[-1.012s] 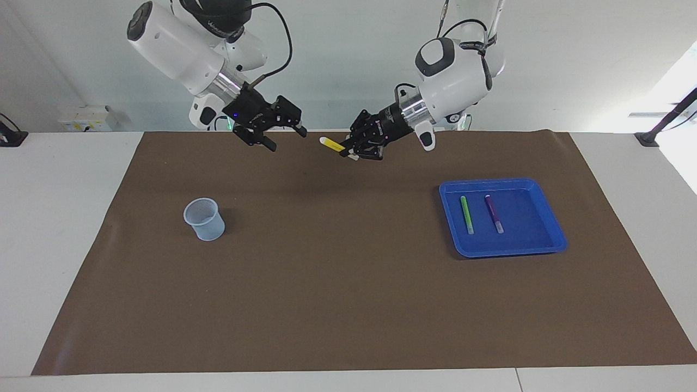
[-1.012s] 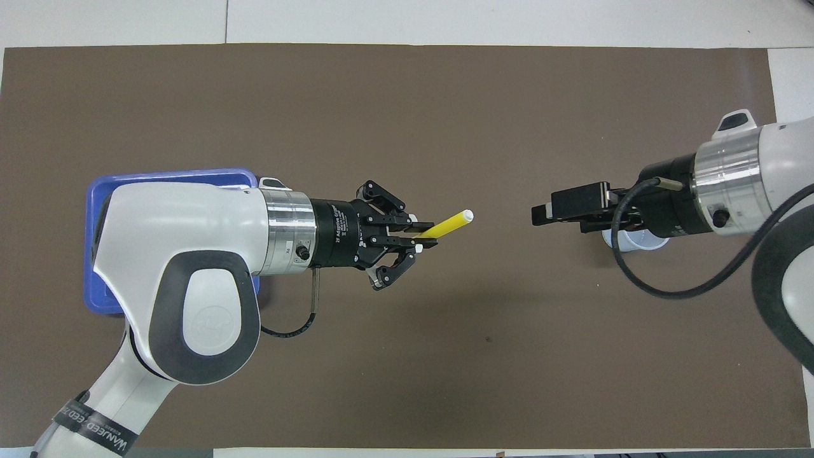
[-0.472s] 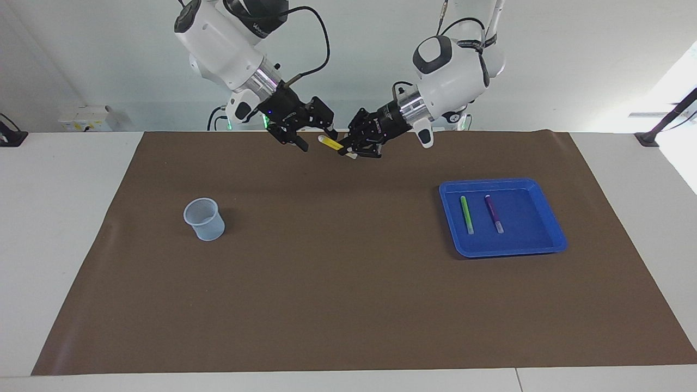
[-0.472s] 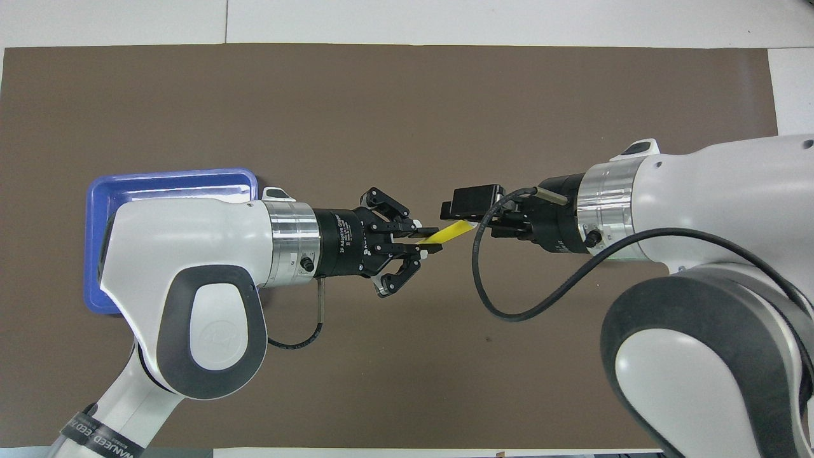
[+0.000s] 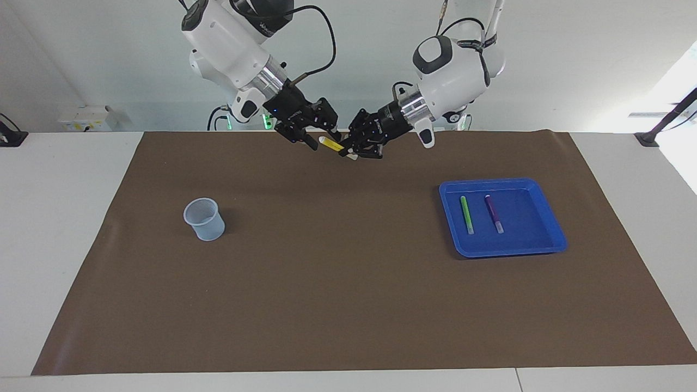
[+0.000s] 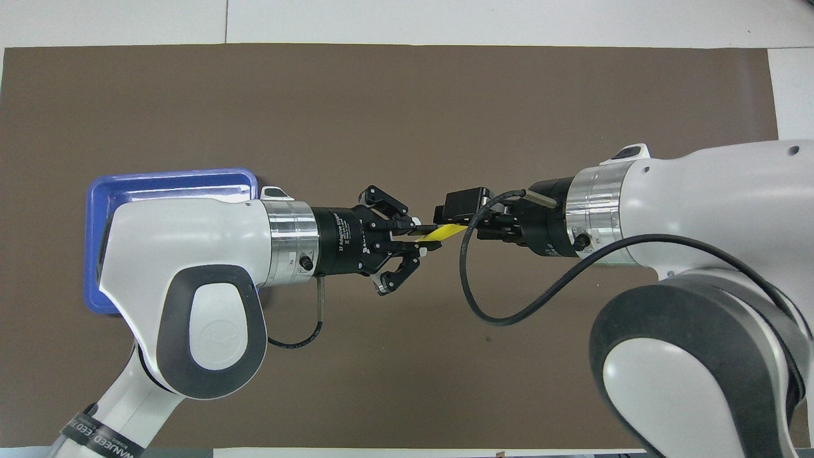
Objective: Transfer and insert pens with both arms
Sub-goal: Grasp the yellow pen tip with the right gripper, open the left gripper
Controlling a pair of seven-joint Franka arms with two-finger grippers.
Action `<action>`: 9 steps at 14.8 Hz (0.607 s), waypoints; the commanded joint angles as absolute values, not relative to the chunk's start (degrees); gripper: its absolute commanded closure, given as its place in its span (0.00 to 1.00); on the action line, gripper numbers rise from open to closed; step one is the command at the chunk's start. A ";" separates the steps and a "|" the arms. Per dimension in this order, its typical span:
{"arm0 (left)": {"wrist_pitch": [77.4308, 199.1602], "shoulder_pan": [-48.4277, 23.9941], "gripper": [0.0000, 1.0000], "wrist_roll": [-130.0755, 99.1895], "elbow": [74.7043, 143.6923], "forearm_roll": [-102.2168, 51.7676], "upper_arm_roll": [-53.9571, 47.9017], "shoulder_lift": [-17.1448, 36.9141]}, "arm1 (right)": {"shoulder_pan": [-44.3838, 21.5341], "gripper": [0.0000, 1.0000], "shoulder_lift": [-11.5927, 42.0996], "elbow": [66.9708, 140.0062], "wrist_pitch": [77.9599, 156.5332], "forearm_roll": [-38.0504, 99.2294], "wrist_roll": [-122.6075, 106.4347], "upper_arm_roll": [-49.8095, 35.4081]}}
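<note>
Brown matting covers the table, and above its middle the two grippers meet for a handover in the air. Your left gripper is clamped on the yellow pen, which points toward the right gripper. The pen's free end sits between that gripper's fingers; I cannot tell how far apart they stand or whether they touch it.

To do this well, I'd say you should keep the left grip firm until the right one has plainly closed on the barrel, then release and draw straight back along the pen so it isn't twisted loose.

The cup stands on the mat toward the right arm's end, well apart from the pen. The green pen and purple pen lie side by side in the tray, toward the left arm's end.
</note>
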State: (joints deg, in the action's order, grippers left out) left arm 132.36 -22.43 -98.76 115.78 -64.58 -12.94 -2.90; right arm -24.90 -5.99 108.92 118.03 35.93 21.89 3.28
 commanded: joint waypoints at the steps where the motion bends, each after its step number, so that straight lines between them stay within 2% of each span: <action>1: 133.94 -23.38 1.00 -97.47 117.95 -66.53 -12.31 -4.83 | -24.96 0.42 -6.94 110.13 118.74 37.09 22.24 3.34; 4: 134.65 -23.47 1.00 -97.56 118.21 -66.53 -12.39 -4.75 | -24.96 0.51 -6.86 110.04 119.00 37.18 22.15 3.34; 7: 135.17 -24.17 1.00 -97.56 118.21 -66.79 -12.30 -4.75 | -24.87 0.53 -6.59 109.78 119.09 37.26 22.24 3.34; 8: 135.70 -24.26 1.00 -97.56 118.21 -66.80 -12.30 -4.75 | -24.79 0.60 -6.50 109.69 119.00 37.27 22.24 3.34; 9: 135.79 -24.26 1.00 -97.56 118.21 -66.88 -12.30 -4.75 | -24.70 0.73 -6.50 109.69 119.00 37.27 22.24 3.34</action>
State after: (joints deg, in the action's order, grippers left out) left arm 133.83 -23.01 -98.76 115.94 -64.98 -12.95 -2.90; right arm -24.90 -5.99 108.93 118.08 35.93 21.89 3.37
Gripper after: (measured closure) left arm 0.828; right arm 0.529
